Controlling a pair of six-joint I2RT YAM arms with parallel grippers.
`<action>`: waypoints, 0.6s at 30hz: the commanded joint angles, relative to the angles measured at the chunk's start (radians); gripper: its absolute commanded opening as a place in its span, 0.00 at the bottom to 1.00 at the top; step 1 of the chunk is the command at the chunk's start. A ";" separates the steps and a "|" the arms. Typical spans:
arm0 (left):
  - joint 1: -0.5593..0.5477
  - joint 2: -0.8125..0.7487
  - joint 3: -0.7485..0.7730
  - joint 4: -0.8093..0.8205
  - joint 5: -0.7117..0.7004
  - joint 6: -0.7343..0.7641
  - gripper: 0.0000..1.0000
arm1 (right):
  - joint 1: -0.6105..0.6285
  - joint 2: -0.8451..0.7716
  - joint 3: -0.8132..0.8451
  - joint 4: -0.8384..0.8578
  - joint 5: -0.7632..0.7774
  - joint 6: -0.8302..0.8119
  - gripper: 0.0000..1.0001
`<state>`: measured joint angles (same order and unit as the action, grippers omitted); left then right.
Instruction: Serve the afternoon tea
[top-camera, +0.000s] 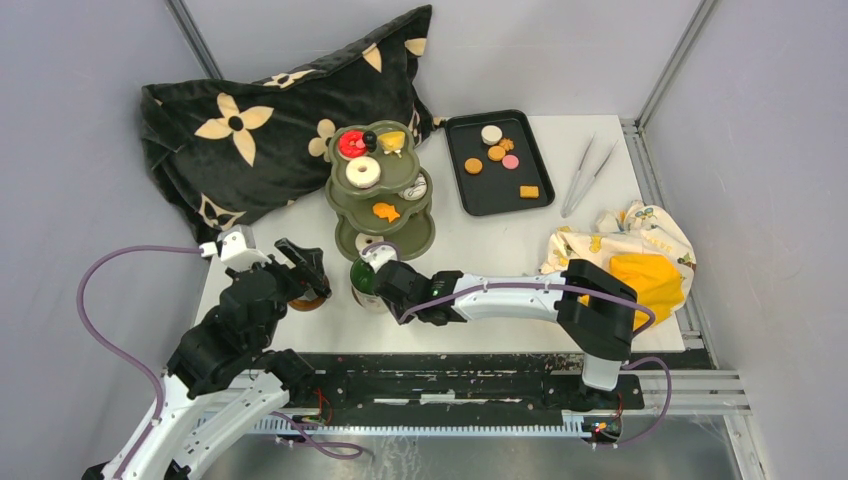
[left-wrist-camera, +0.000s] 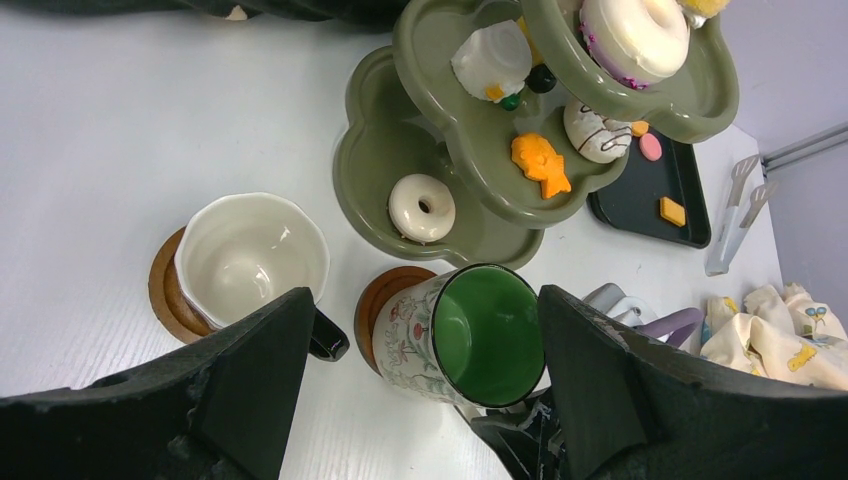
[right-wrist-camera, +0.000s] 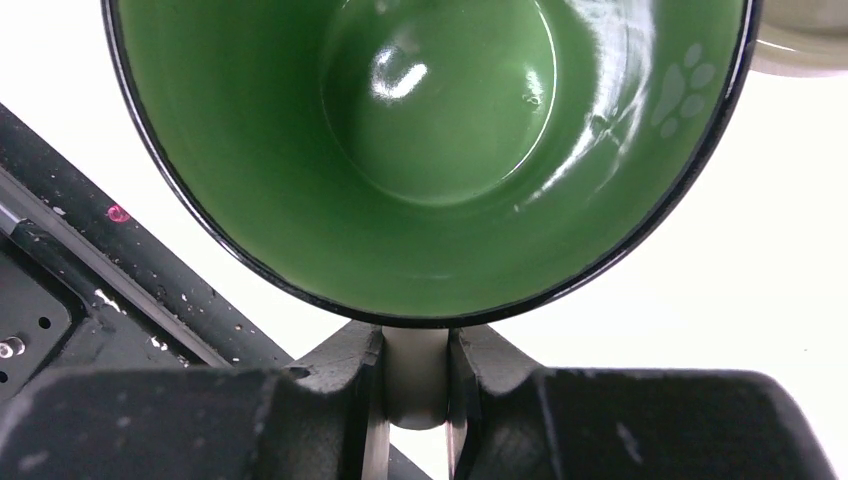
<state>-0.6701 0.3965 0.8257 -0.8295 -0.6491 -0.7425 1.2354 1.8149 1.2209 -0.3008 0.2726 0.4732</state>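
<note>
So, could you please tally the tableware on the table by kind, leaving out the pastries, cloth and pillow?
Cups: 2, a white cup and a green mug
Saucers: 2
Tiered stand: 1
Tray: 1
Tongs: 1
Total: 7

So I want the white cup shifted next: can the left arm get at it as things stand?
Probably yes. The left gripper hangs open just above the white cup, with nothing between them. The right gripper, shut on the handle of the green-lined mug alongside, looks clear of that path.
</note>
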 joint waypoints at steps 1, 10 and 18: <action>-0.001 -0.009 0.034 0.027 -0.018 -0.009 0.89 | 0.005 0.008 0.051 0.087 0.027 -0.009 0.01; -0.001 -0.008 0.037 0.028 -0.009 -0.011 0.89 | 0.003 -0.024 0.017 0.096 0.055 0.028 0.10; -0.002 -0.024 0.040 0.019 -0.005 -0.020 0.88 | 0.004 -0.056 0.023 0.127 0.057 0.010 0.01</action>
<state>-0.6701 0.3901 0.8257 -0.8303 -0.6483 -0.7429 1.2354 1.8198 1.2209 -0.2855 0.2787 0.4831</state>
